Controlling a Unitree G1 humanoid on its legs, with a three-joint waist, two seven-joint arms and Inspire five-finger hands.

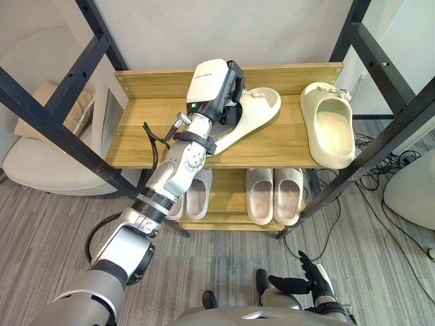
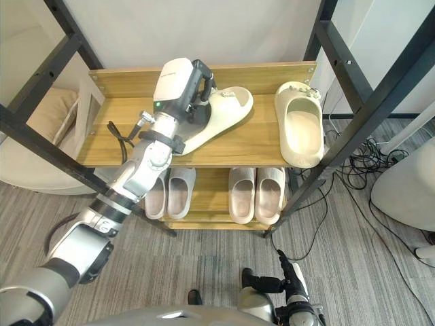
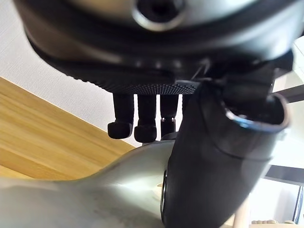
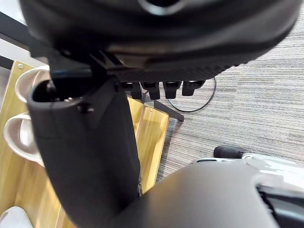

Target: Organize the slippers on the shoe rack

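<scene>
The robot is in the middle of putting the slippers straight on the shoe rack [image 1: 275,146]. Its left hand [image 1: 234,83] is on the top shelf and looks closed around the crooked cream slipper [image 1: 257,112], with the thumb on one side and the fingers curled over the other.

This slipper lies slanted, its toe pointing to the back corner. The other cream slipper [image 1: 331,129] lies straight at the right end of the same shelf, well apart from it.

I think the next move is to turn the crooked slipper and slide it over beside its partner so they match. The hand needs a good hold so the slipper does not slip off the front edge.

The slipper is thick, smooth and soft-looking, with a wide strap. The right hand [image 1: 306,282] hangs low with loose fingers, holding nothing.
</scene>
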